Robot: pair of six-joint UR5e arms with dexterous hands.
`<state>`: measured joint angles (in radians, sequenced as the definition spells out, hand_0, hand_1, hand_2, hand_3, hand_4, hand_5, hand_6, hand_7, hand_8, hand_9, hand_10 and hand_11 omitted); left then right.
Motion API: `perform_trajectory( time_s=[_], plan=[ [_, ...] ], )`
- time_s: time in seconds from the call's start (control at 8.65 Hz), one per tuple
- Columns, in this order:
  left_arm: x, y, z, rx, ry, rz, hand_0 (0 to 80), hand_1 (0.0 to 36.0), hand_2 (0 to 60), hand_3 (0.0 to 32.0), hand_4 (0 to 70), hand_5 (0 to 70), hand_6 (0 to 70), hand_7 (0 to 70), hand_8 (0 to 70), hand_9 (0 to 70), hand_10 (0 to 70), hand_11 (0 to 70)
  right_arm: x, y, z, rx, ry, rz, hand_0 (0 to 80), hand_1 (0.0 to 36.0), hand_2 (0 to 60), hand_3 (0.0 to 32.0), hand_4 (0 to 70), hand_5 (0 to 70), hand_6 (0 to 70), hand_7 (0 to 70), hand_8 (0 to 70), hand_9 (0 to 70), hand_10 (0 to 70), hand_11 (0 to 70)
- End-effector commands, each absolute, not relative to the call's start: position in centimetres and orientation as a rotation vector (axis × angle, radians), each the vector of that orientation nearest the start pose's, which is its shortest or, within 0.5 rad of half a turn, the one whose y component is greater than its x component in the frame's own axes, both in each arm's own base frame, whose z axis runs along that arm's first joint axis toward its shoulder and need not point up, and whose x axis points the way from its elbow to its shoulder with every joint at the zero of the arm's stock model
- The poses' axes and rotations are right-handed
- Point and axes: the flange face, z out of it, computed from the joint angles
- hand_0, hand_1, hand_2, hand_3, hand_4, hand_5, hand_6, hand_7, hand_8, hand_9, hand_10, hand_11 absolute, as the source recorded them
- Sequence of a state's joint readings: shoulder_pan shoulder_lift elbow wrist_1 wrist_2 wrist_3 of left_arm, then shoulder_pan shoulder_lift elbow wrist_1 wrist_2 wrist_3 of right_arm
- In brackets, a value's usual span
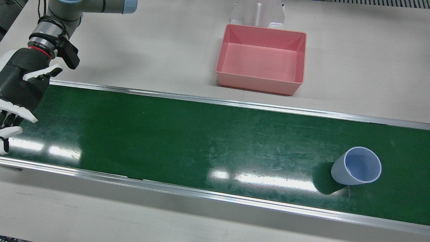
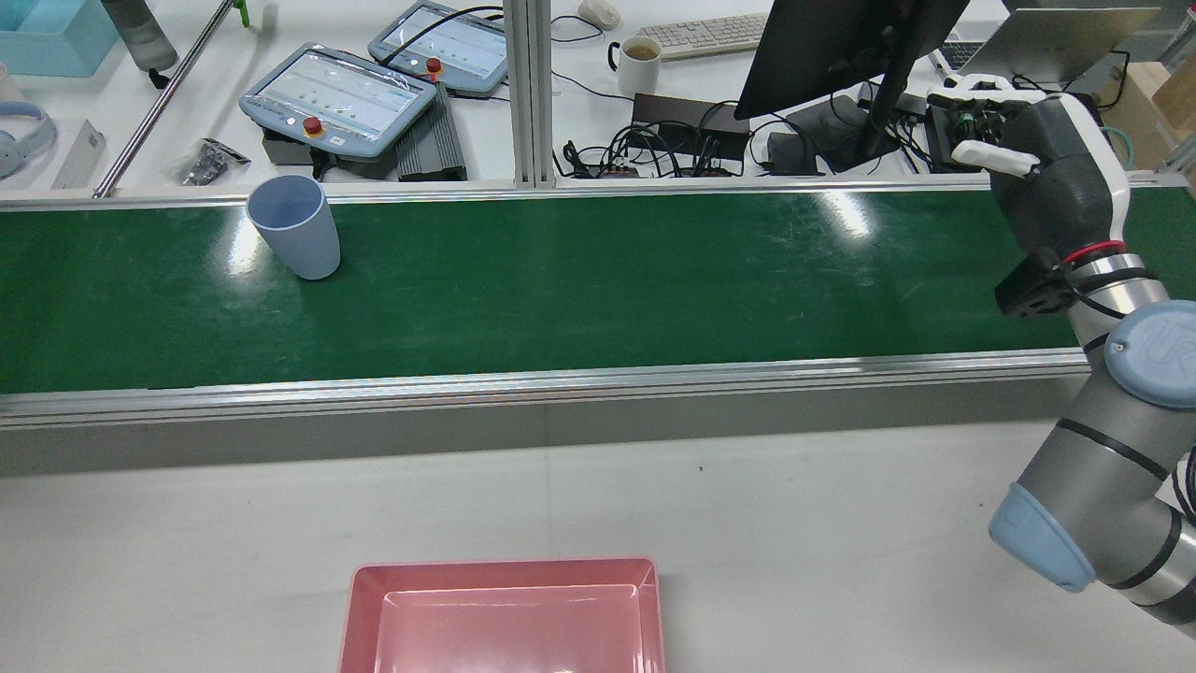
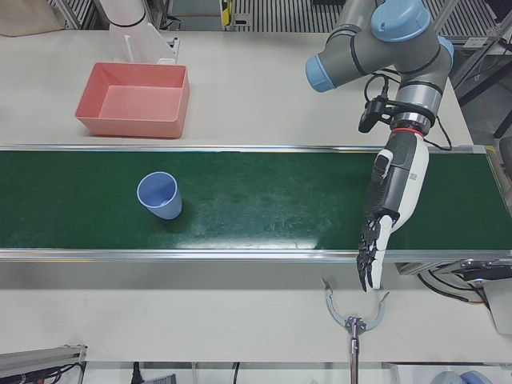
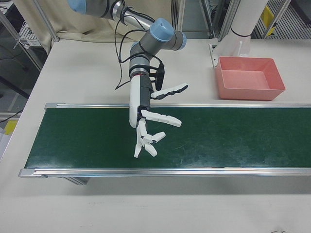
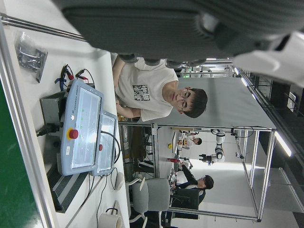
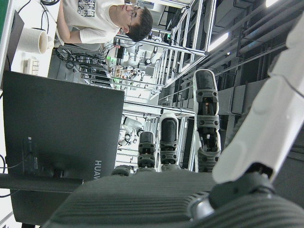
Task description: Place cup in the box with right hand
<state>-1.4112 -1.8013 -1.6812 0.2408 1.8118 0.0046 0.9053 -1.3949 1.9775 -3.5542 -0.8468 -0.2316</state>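
Front view: right hand [image 1: 20, 87], fingers spread and empty, at one end of the green belt [image 1: 168, 134]; blue cup [image 1: 356, 166] upright far along the belt from it; pink box [image 1: 262, 58] on the table beyond the belt.

Rear view: right hand [image 2: 1046, 159] above the belt's far edge, cup [image 2: 294, 226] well apart.

Left-front view: left hand [image 3: 392, 208] hangs fingers down, apart, holding nothing; cup [image 3: 160, 195] well apart from it.
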Motion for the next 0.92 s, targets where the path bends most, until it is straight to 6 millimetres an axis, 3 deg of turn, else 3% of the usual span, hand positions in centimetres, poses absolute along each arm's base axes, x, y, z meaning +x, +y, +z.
perform_trajectory(
  time_s=[0.0, 0.35, 0.46, 0.58, 0.81],
  plan=[
    [-1.7, -58.4, 53.5, -0.396, 2.098, -1.893, 0.0, 0.0, 0.0, 0.0, 0.0, 0.0, 0.0, 0.0, 0.0, 0.0, 0.0, 0.0, -15.0, -51.1, 45.3, -0.219, 2.374, -2.107, 46.1, 8.5, 8.9, 0.0, 56.7, 0.1, 10.9, 61.9, 7.4, 21.9, 0.0, 0.0],
    [-1.7, -58.3, 53.5, -0.397, 2.097, -1.892, 0.0, 0.0, 0.0, 0.0, 0.0, 0.0, 0.0, 0.0, 0.0, 0.0, 0.0, 0.0, -15.7, -51.0, 45.6, -0.216, 2.384, -2.124, 46.3, 7.0, 4.8, 0.0, 62.3, 0.0, 11.6, 65.1, 7.7, 22.9, 0.0, 0.0],
    [-1.7, -58.4, 53.5, -0.396, 2.098, -1.893, 0.0, 0.0, 0.0, 0.0, 0.0, 0.0, 0.0, 0.0, 0.0, 0.0, 0.0, 0.0, -15.4, -50.8, 45.1, -0.199, 2.396, -2.110, 46.9, 5.9, 1.0, 0.0, 63.2, 0.0, 11.5, 64.8, 7.5, 22.6, 0.0, 0.0],
    [-1.7, -58.3, 53.5, -0.396, 2.098, -1.893, 0.0, 0.0, 0.0, 0.0, 0.0, 0.0, 0.0, 0.0, 0.0, 0.0, 0.0, 0.0, -14.9, -50.7, 44.4, -0.195, 2.398, -2.090, 48.8, 0.7, 0.0, 0.0, 70.0, 0.0, 11.3, 63.5, 7.6, 22.5, 0.0, 0.0],
    [-1.7, -58.3, 53.5, -0.396, 2.098, -1.893, 0.0, 0.0, 0.0, 0.0, 0.0, 0.0, 0.0, 0.0, 0.0, 0.0, 0.0, 0.0, -13.3, -49.2, 42.3, -0.190, 2.403, -2.093, 48.2, 0.0, 0.0, 0.0, 70.0, 0.0, 10.8, 61.4, 7.1, 21.5, 0.0, 0.0]
  ],
)
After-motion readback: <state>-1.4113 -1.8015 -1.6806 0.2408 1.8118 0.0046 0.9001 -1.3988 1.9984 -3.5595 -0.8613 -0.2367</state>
